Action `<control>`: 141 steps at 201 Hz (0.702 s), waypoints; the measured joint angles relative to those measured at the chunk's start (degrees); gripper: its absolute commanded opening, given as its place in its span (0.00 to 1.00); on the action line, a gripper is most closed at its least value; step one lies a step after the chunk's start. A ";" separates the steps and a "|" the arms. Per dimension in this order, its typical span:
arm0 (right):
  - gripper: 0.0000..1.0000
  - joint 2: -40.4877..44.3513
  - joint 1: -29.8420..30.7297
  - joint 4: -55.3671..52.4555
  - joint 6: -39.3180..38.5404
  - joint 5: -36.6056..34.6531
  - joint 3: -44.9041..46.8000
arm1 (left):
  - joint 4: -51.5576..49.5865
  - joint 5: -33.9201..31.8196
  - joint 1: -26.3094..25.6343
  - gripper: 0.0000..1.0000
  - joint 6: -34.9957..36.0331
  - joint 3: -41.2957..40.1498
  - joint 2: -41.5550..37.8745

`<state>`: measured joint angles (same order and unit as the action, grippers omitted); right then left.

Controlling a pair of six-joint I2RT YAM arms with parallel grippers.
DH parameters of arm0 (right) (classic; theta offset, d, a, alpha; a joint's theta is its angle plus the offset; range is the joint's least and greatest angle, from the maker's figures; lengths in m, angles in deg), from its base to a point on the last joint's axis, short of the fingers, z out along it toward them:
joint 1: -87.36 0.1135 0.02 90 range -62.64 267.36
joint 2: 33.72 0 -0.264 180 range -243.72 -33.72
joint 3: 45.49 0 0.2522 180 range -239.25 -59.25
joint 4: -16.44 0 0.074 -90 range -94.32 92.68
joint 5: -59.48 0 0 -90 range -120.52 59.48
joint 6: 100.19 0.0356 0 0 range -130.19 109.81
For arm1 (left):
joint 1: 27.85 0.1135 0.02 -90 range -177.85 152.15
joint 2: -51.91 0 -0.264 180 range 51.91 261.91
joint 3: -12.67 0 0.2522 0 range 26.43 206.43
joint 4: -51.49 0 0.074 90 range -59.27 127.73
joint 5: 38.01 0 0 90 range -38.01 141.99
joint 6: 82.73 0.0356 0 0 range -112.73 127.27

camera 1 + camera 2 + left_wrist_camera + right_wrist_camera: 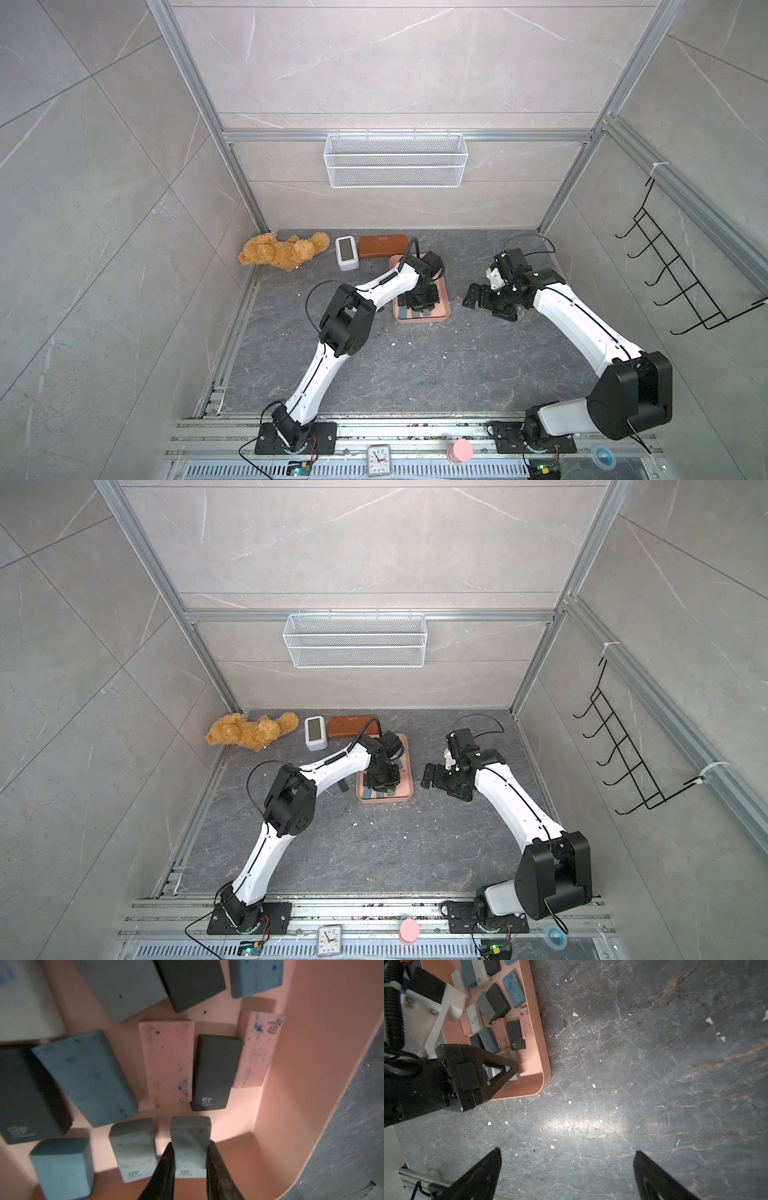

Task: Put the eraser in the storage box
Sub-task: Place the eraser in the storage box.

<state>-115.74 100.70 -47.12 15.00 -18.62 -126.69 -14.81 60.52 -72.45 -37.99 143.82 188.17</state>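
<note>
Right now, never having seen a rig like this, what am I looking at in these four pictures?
This is a robot with two arms, the left arm and the right arm, mounted at a dark table. Two pictures look down on the whole scene from above. The other two come from a camera on each arm's wrist. At the back lie a teddy, a white device and a brown case, and a wire basket hangs on the wall. The left end effector reaches into the pink box and is closed on a grey eraser. Many other erasers lie in the box. The right end effector is open and holds nothing, above bare table beside the box.
</note>
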 measured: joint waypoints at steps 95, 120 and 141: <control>1.00 -0.11 -0.26 0.07 -0.02 0.50 0.00 | -0.20 -0.52 -0.13 0.40 -0.42 -0.42 0.00; 1.00 -0.17 -0.26 0.22 -0.22 0.59 0.00 | -0.20 -0.52 -0.13 0.42 -0.57 -0.42 0.00; 1.00 -0.17 -0.26 0.35 -0.46 0.76 0.00 | -0.20 -0.52 -0.15 0.43 -0.76 -0.39 0.00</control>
<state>-115.91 100.44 -46.77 14.54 -17.86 -126.69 -15.00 60.00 -72.61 -38.75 143.42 188.17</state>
